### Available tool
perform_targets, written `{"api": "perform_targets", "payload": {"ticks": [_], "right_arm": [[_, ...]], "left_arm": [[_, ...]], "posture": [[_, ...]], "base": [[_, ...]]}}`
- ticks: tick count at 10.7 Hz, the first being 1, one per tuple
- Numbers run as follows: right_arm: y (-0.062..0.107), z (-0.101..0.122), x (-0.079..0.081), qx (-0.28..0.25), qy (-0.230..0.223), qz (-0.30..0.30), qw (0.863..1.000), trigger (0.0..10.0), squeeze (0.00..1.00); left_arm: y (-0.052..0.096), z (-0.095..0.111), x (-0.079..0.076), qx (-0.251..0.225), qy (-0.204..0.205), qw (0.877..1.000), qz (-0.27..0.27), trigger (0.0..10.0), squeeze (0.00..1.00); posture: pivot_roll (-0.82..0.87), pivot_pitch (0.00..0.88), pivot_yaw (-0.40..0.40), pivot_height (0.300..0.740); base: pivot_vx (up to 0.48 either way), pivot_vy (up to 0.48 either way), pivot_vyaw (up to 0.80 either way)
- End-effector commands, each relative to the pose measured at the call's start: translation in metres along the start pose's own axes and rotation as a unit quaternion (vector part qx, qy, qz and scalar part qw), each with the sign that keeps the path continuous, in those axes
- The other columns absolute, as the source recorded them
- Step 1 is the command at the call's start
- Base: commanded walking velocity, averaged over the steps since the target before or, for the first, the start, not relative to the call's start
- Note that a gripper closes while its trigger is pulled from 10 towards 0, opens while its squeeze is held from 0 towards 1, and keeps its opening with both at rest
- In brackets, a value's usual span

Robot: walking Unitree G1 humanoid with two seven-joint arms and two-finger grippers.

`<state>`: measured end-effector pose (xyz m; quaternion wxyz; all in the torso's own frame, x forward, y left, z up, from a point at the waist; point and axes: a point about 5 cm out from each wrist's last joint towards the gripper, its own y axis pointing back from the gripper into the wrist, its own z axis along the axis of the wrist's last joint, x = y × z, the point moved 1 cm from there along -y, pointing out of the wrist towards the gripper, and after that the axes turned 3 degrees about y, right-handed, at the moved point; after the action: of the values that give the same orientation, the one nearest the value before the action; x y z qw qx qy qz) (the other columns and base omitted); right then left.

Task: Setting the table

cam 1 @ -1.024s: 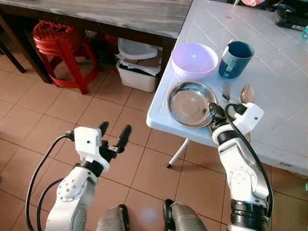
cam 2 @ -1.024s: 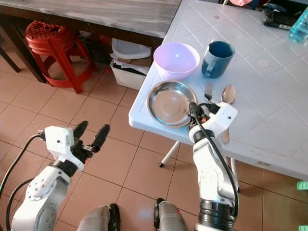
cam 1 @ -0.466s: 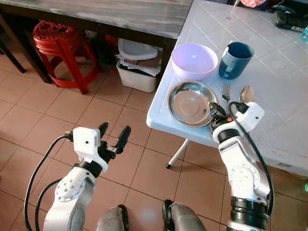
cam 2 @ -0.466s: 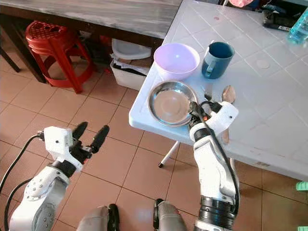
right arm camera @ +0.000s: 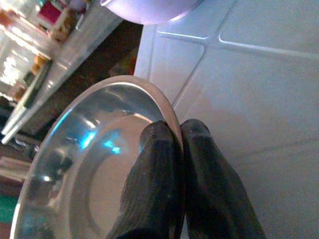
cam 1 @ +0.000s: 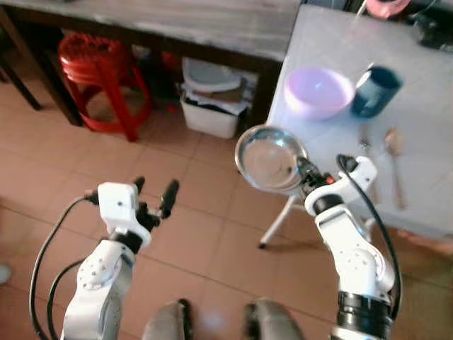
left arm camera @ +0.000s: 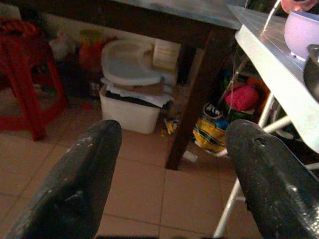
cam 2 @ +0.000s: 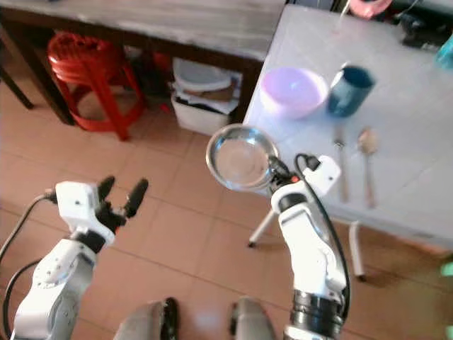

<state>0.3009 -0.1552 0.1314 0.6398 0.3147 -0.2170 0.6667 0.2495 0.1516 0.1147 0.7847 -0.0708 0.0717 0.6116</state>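
My right gripper (cam 1: 306, 172) is shut on the rim of a round steel plate (cam 1: 271, 158). It holds the plate tilted in the air, just off the near-left corner of the white table (cam 1: 425, 163). In the right wrist view both fingertips (right arm camera: 162, 137) pinch the plate's edge (right arm camera: 89, 164). A lilac bowl (cam 1: 318, 92) and a blue mug (cam 1: 375, 91) stand on the table behind it. A fork (cam 1: 364, 134) and a spoon (cam 1: 393, 145) lie side by side to the right. My left gripper (cam 1: 154, 186) hangs open over the floor, holding nothing.
A dark wooden table (cam 1: 177, 21) runs along the back, with a red plastic stool (cam 1: 99, 60) and a white bin (cam 1: 209, 106) beneath it. A white table leg (cam 1: 279, 227) slants down to the tiled floor. Bags lie under the tables (left arm camera: 214, 132).
The steel plate has come up off the white table in my right gripper and now hangs past the table's corner. The whole view has shifted and blurred.
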Motion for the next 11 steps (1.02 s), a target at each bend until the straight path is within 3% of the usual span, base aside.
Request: {"api": "perform_targets", "payload": {"ticks": [1, 3, 4, 7, 11], "right_arm": [[0.006, -0.02, -0.015, 0.031, -0.017, -0.037, 0.999, 0.0, 0.0], [0.006, -0.016, -0.01, 0.023, 0.0, -0.02, 1.0, 0.0, 0.0], [0.004, -0.005, 0.002, -0.008, 0.069, 0.008, 0.998, 0.0, 0.0], [0.0, 0.007, 0.012, -0.045, 0.166, 0.033, 0.984, 0.0, 0.0], [0.0, 0.011, 0.019, -0.078, 0.231, 0.053, 0.968, 0.0, 0.0]], "left_arm": [[-0.001, -0.005, -0.002, 0.006, 0.001, 1.0, 0.005, 10.0, 0.0], [-0.003, -0.006, -0.002, 0.0, -0.001, 1.0, 0.011, 10.0, 0.0], [-0.005, -0.005, -0.002, -0.007, -0.001, 1.0, 0.017, 10.0, 0.0], [-0.01, -0.005, -0.003, -0.016, -0.002, 1.0, 0.024, 10.0, 0.0], [-0.014, -0.003, -0.002, -0.026, -0.002, 0.999, 0.03, 10.0, 0.0]], "posture": [[0.0, 0.184, -0.003, 0.74], [-0.01, 0.18, -0.006, 0.74], [-0.02, 0.169, -0.009, 0.74], [-0.02, 0.156, -0.011, 0.74], [-0.02, 0.146, -0.007, 0.74]], "base": [[0.0, 0.48, 0.0], [0.0, 0.469, 0.0], [0.33, 0.349, 0.0], [0.37, 0.304, 0.0], [0.463, 0.0, 0.0]]}}
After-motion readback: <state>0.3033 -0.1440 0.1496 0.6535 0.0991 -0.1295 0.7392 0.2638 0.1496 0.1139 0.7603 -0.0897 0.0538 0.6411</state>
